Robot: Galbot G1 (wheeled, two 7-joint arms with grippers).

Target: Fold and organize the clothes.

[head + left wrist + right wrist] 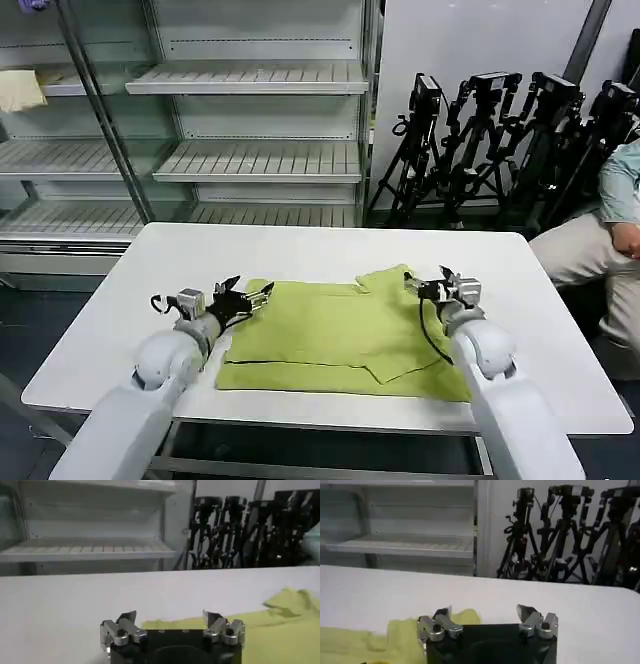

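Note:
The clothes are one lime yellow-green T-shirt (pixel 330 335) lying partly folded in the middle of the white table (pixel 300 250), with a sleeve bunched up at its far right corner. At the shirt's far left corner is my left gripper (pixel 250 290), open and holding nothing. My right gripper (pixel 428 281) is open just above the far right corner, also with nothing in it. In the left wrist view the open gripper (pixel 169 617) stands over the shirt's edge (pixel 280 630). The right wrist view has the open gripper (pixel 484 612) beside a fold of the shirt (pixel 400 635).
A metal shelving rack (pixel 250 160) stands behind the table, with a pale cream cloth (pixel 20 90) on an upper left shelf. Black tripods (pixel 500 140) crowd the back right. A seated person (pixel 610 240) is at the right edge. Bare tabletop surrounds the shirt.

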